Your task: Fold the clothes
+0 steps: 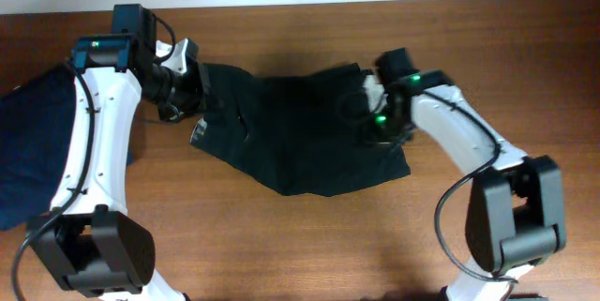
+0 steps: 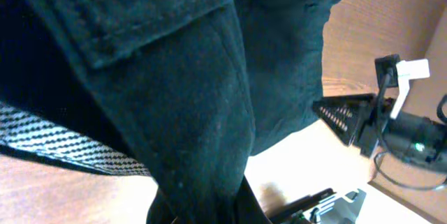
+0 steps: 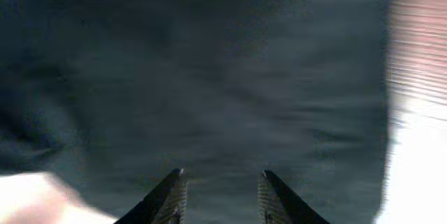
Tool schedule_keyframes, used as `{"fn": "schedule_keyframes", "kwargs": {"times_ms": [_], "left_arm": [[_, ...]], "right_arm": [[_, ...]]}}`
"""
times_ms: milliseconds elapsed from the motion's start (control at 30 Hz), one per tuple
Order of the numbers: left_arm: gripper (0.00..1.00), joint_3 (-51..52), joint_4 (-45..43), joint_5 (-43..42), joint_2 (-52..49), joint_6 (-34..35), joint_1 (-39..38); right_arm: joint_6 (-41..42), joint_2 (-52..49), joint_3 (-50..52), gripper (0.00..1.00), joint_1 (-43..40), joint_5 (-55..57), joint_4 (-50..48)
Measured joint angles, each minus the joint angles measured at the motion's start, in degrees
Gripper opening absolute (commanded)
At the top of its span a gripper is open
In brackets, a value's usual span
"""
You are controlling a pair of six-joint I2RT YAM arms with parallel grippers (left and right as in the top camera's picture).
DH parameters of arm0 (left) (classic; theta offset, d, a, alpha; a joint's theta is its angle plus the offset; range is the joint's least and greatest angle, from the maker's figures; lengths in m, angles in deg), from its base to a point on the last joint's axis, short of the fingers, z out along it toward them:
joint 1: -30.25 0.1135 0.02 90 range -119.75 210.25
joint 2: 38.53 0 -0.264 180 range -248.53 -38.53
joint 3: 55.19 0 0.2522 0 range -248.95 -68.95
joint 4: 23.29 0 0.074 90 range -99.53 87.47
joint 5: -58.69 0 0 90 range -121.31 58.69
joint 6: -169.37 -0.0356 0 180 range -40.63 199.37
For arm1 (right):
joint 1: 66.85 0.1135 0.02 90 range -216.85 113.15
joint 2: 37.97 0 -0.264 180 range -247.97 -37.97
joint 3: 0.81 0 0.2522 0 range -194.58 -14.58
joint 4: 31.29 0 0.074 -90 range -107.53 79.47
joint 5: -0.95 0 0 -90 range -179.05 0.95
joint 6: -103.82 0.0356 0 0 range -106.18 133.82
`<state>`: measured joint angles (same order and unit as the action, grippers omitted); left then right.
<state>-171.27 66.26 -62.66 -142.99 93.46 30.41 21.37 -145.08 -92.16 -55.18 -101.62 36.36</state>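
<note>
Black shorts (image 1: 300,137) lie between both arms. Right gripper (image 3: 222,178): fingers apart, cloth just beyond tips, nothing clamped. Left gripper (image 1: 194,93): fingers buried under cloth edge, gripping it. Likely next: left lets go of its edge.

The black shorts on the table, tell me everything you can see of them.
Black fabric shorts, soft and matte, lie spread but rumpled on the brown wooden table. The left hand appears to pinch and lift their left edge, showing a whitish checked lining and a stitched flap. The right hand, fingers apart, is at their right edge over the cloth.
</note>
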Motion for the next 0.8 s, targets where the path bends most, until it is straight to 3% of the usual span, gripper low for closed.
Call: {"fn": "schedule_keyframes", "kwargs": {"times_ms": [267, 733, 767, 800], "left_arm": [[0.01, 0.0, -7.02, 0.0, 0.0, 0.96, -7.32], [0.01, -0.02, -22.4, 1.57, -1.79, 3.96, -30.23], [0.06, -0.02, -22.75, 1.75, -2.49, 4.09, -30.99], [0.2, -0.02, -23.32, 1.88, -3.39, 4.15, -31.61]], "right_arm": [[-1.44, -1.62, 10.34, 0.36, -4.9, 4.61, -8.55], [-0.26, -0.17, 12.72, 0.38, -4.07, 5.9, -10.67], [-0.24, -0.17, 12.72, 0.38, -4.07, 5.9, -10.62], [-0.2, -0.17, 12.72, 0.41, -4.07, 5.88, -10.51]]}}
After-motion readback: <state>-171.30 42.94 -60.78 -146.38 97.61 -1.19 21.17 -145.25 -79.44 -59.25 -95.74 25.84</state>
